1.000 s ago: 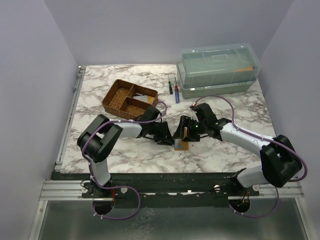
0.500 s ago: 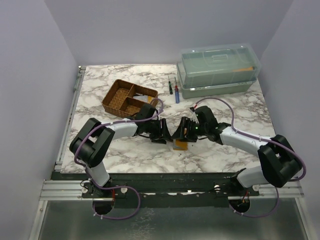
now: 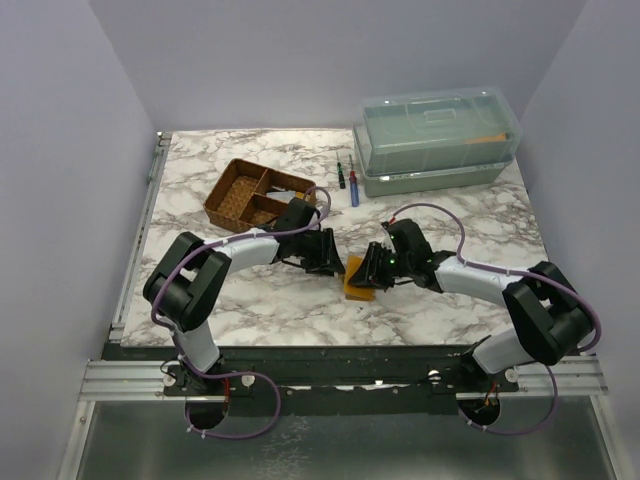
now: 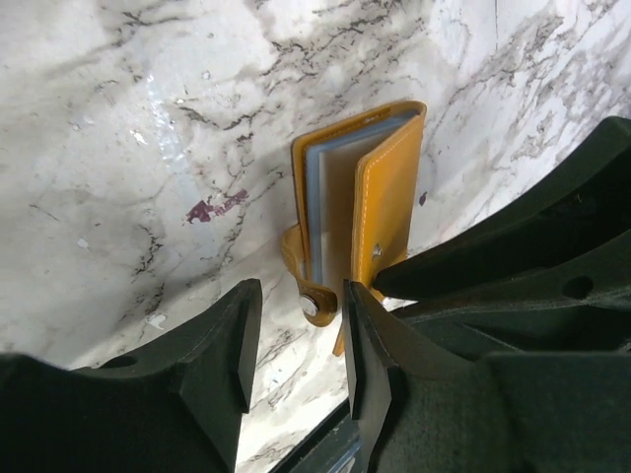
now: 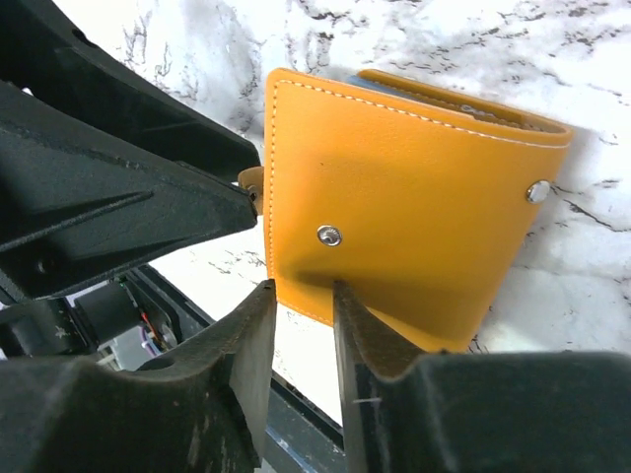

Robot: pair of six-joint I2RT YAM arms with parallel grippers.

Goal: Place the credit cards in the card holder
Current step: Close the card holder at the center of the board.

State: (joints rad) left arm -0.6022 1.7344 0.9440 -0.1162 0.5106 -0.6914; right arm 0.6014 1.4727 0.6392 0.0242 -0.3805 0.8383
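The card holder [image 3: 358,284], a mustard-orange wallet, sits mid-table between both grippers. In the left wrist view the card holder [image 4: 380,212] is part open like a book, with the pale blue-grey edges of credit cards [image 4: 314,212] showing inside. Its snap tab [image 4: 312,302] lies just past my left gripper [image 4: 299,296], which is open and holds nothing. In the right wrist view the orange outer cover [image 5: 394,222] faces me. My right gripper [image 5: 303,294] has its jaws narrowly apart at the cover's lower edge, one fingertip [image 5: 345,301] against the cover. From above, the left gripper [image 3: 333,264] and right gripper [image 3: 373,269] flank the holder.
A brown compartment tray [image 3: 243,196] stands behind my left arm. A clear lidded plastic box [image 3: 435,140] stands at the back right, with a blue-handled tool [image 3: 354,187] and a smaller tool [image 3: 340,178] beside it. A small reddish stain [image 4: 212,207] marks the marble.
The right gripper has come down onto the holder and its jaws have narrowed. The left gripper has drawn back slightly from the holder. The holder now leans lower, its orange cover uppermost.
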